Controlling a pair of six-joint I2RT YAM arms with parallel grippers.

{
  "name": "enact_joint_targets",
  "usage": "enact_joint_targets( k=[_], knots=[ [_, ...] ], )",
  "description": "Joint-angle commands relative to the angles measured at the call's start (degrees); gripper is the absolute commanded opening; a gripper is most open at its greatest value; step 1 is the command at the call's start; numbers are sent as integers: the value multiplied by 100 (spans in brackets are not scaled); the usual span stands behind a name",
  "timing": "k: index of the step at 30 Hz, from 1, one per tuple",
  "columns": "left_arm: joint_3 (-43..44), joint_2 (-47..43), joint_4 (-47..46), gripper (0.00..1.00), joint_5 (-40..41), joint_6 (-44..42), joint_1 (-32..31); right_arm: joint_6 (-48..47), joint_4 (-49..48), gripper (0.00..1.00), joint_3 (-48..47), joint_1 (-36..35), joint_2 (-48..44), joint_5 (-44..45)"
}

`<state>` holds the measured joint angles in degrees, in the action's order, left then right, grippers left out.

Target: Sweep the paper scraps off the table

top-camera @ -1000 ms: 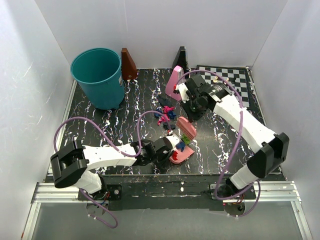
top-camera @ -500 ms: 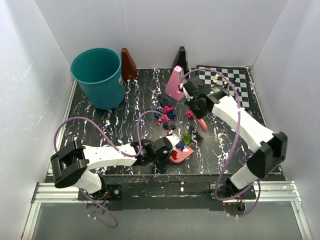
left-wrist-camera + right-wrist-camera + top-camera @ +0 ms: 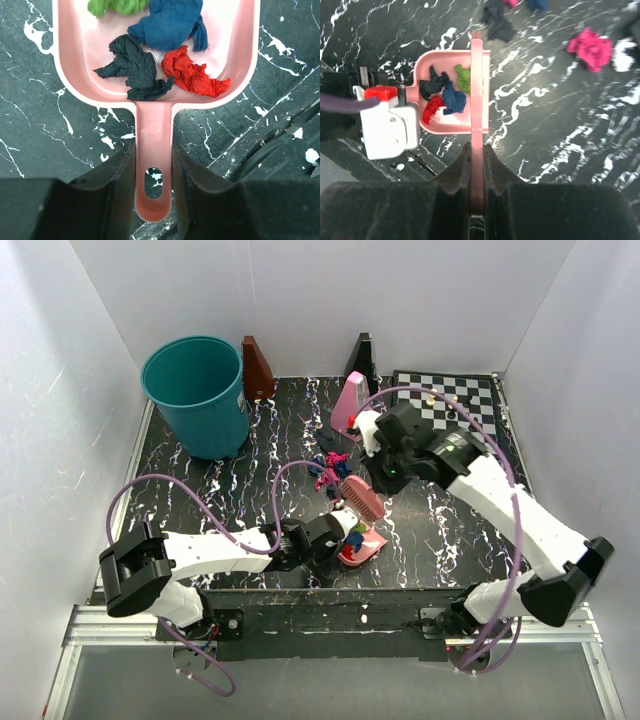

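Left wrist view: the left gripper point(image 3: 152, 152) is clamped on the handle of a pink dustpan point(image 3: 75, 45). Just ahead of it, four paper scraps point(image 3: 192, 77) — green, blue, dark and red — lie in the pan. From the right wrist, the right gripper point(image 3: 476, 150) pinches a pink brush point(image 3: 476, 85) that runs straight ahead along the pan's open mouth. Farther ahead and off to one side, a magenta wad point(image 3: 590, 50) sits loose on the worktop point(image 3: 545, 125).
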<state>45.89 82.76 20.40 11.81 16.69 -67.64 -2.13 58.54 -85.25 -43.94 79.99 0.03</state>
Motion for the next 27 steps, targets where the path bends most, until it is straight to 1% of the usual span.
enact_joint_targets(
  k=[1,4,6,8,10,13,14,16,18,20,23,24,27],
  knots=[
    [-10,-392,-19,0,198,80,-30,72,578,1,-570,44,-299,996],
    [-80,-594,-98,0,347,115,-74,169,729,1,-537,44,-369,1420],
    [-115,-752,-124,0,453,124,-83,169,484,1,-361,44,-553,1587],
    [-115,-919,-107,0,515,107,-92,397,246,1,-212,53,-773,1911],
    [-54,-1068,-11,0,594,124,-92,590,35,1,-89,61,-923,2542],
    [165,-1314,375,0,769,212,-92,968,-255,1,105,114,-1081,3632],
    [262,-1411,551,0,805,238,-83,1152,-299,1,149,184,-1099,3853],
    [647,-1508,1060,0,796,326,48,1442,-256,1,158,377,-1056,3690],
    [1078,-1544,1587,0,534,362,390,1776,-238,1,245,526,-1011,3452],
    [1456,-1649,2027,0,375,292,741,2119,-282,1,465,571,-1020,3398],
    [2115,-1851,2502,0,339,2,1312,2191,-562,1,860,580,-1143,3083],
    [2378,-1860,2678,0,235,-95,1515,2173,-694,1,1009,589,-1239,2960],
    [3152,-1773,3117,0,-415,-385,2454,2147,-827,1,1256,580,-1310,2740]
  ],
)
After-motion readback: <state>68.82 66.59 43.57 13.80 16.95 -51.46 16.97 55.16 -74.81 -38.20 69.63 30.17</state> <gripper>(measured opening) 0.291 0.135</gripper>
